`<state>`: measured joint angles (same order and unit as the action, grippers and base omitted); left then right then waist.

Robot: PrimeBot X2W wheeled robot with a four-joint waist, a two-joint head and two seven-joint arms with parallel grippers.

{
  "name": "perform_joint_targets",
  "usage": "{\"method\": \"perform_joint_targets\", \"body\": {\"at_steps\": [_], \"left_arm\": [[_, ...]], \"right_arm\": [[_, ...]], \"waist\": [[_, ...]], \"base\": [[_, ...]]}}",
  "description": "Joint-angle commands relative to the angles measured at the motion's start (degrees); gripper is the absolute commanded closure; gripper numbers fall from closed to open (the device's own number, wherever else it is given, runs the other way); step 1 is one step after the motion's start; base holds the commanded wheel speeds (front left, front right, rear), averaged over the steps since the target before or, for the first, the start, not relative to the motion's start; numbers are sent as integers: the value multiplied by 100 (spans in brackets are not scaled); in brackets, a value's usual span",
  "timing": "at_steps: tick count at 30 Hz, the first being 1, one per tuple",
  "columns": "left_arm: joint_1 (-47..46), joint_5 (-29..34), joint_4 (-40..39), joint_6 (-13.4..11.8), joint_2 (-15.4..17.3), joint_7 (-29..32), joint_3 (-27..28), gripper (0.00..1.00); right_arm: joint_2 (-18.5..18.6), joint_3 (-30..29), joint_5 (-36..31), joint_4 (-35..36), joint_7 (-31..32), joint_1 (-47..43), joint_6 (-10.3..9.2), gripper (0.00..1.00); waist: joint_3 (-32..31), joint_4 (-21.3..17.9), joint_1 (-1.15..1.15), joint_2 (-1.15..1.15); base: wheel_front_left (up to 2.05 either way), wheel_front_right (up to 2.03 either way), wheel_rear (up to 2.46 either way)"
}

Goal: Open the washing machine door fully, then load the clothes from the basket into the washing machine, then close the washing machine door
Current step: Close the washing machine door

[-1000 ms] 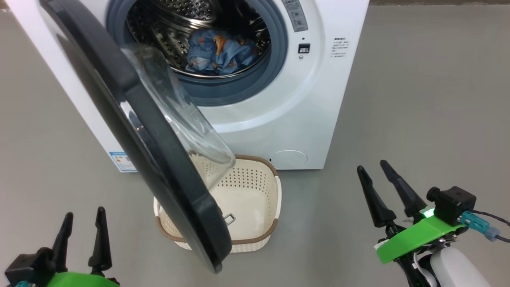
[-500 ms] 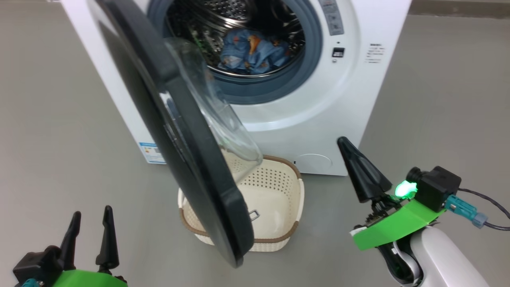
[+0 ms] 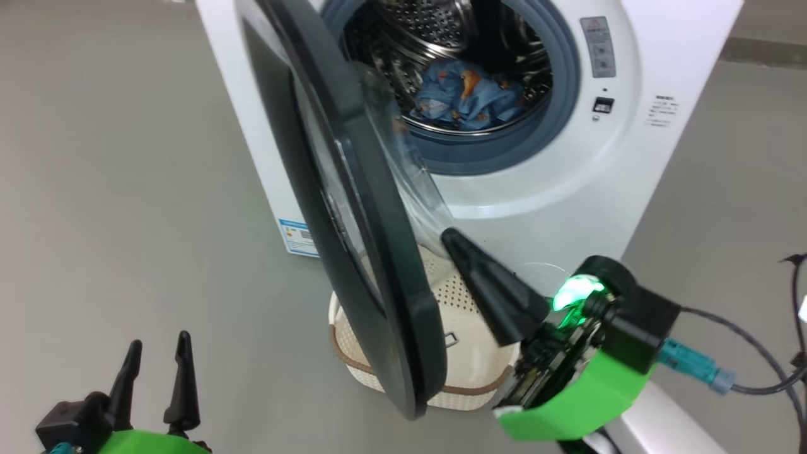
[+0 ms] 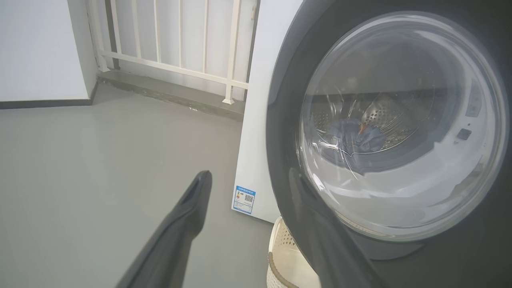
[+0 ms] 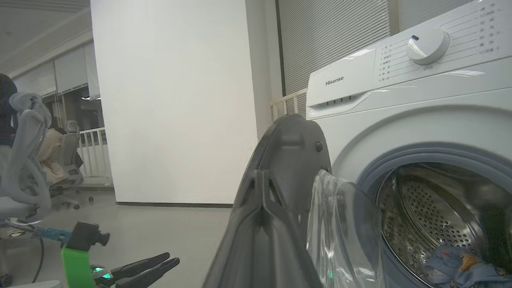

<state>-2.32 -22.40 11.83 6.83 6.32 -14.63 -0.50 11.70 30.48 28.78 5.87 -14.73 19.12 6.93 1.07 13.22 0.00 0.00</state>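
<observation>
The washing machine point(image 3: 567, 189) stands with its door point(image 3: 378, 271) swung out, edge-on to the head view. Light blue clothes point(image 3: 466, 94) lie in the steel drum; they also show through the door window point(image 4: 356, 136) and at the drum's bottom point(image 5: 460, 264). Under the door sits the basket point(image 3: 466, 359); the part of its bottom that I see is bare. My right gripper point(image 3: 450, 238) is shut on nothing, its tip just below the door's glass bowl point(image 3: 403, 164), on the inner side. At the lower left my left gripper point(image 3: 159, 340) is open, facing the door's outer face point(image 4: 400, 248).
Bare grey floor lies left of the machine. A white railing point(image 4: 180, 68) and a wall stand behind it. Office chairs point(image 5: 28, 160) are far off to one side. A blue label sticker point(image 4: 244, 199) marks the machine's side. Cables point(image 3: 744, 378) trail from my right wrist.
The head camera has turned, shifting the whole picture right. My right gripper has shut and moved left and up to the door's inner side. The left gripper stays open but has moved a little.
</observation>
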Motion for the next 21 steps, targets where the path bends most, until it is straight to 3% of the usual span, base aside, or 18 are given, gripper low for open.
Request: {"method": "perform_joint_targets", "body": {"at_steps": [1,10,16,21], "left_arm": [[-144,64,-92,23,78,-37,163,0],[-149,44,-55,38,60,-37,117,0],[-162,27,-34,44,33,-37,100,0],[-172,22,-33,48,31,-37,131,0]], "right_arm": [[-81,185,-28,230,-27,138,56,100],[20,971,32,144,-27,165,56,100],[259,1651,-29,-381,-27,222,56,100],[296,1847,2,-874,-27,238,56,100]], "waist": [[-82,133,0,0],[-58,324,0,0],[-4,381,0,0],[28,375,0,0]], "base": [[0,0,0],[0,0,0],[0,0,0],[0,0,0]]}}
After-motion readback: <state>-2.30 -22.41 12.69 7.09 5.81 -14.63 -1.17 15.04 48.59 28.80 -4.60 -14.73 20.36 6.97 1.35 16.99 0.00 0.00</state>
